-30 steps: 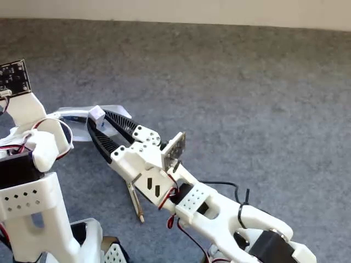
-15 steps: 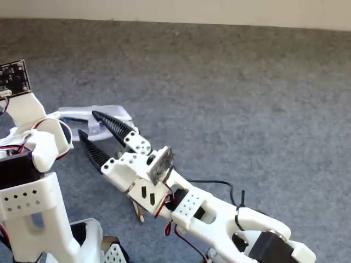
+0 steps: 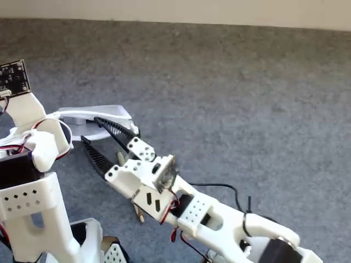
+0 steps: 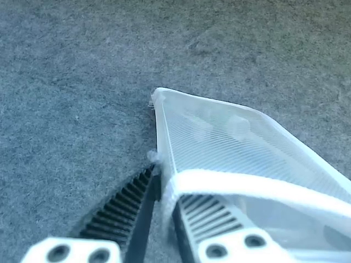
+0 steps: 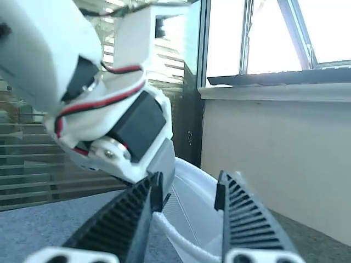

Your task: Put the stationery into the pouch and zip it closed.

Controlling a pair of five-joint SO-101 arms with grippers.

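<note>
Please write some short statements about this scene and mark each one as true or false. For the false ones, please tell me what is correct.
1. The left gripper is shut on the edge of the pouch. True.
2. The right gripper holds a pen. False: its fingers stand apart and hold no pen.
3. The pouch lies flat on the table with no gripper touching it. False: the left gripper clamps its edge.
4. The table surface is grey. True.
5. The right gripper is far from the pouch, at the other side of the table. False: it is right next to the pouch, pointing toward it.
</note>
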